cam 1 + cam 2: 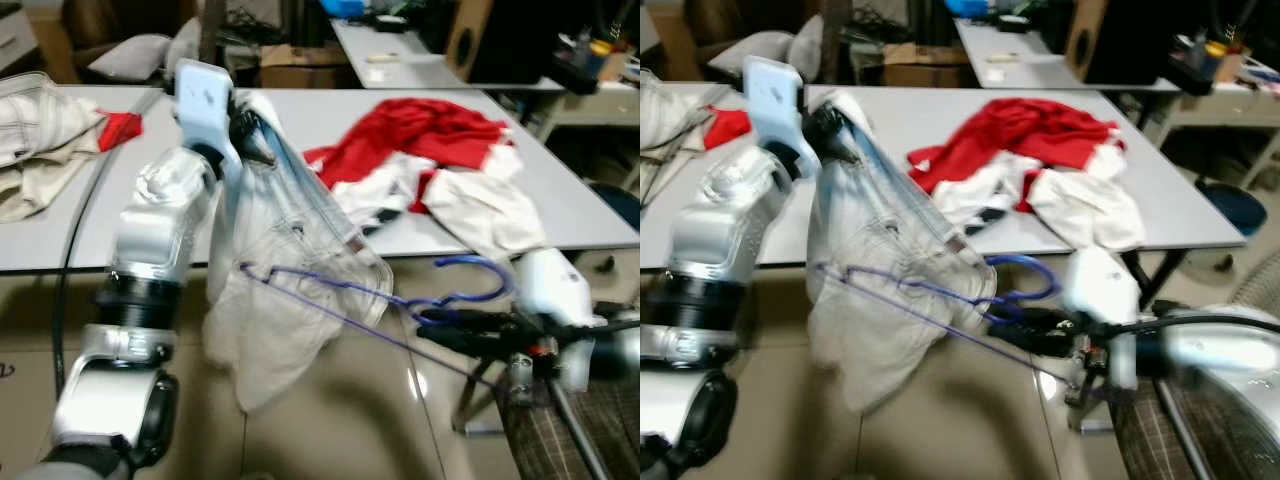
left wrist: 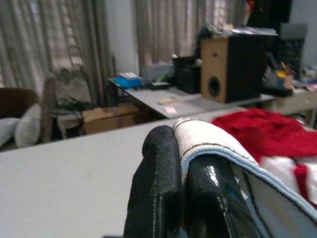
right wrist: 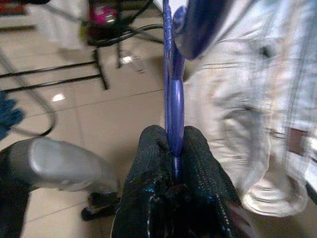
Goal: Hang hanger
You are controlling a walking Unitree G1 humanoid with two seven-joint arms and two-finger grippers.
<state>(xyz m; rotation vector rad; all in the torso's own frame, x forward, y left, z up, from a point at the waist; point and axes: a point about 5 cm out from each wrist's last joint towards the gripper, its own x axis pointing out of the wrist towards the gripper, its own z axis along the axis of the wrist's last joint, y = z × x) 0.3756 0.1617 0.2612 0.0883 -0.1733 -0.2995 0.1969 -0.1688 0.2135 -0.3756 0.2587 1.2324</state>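
A blue wire hanger [image 1: 400, 297] is in front of a pale, light-blue-trimmed garment [image 1: 290, 290] that hangs in the air in front of the table. My left gripper [image 1: 245, 135] is raised at the table's near edge, shut on the garment's upper edge [image 2: 203, 144]. My right gripper [image 1: 440, 325] is low on the right, shut on the hanger [image 3: 171, 114] just below its hook [image 1: 480, 275]. The hanger's blue bar runs in front of the cloth toward the left.
A grey table [image 1: 300, 120] carries a red and white garment pile [image 1: 430, 170] on the right and beige cloth [image 1: 35, 140] on the left. Beyond stand a second table [image 1: 390, 60], a speaker [image 2: 237, 67] and a box [image 1: 300, 65]. Tiled floor lies below.
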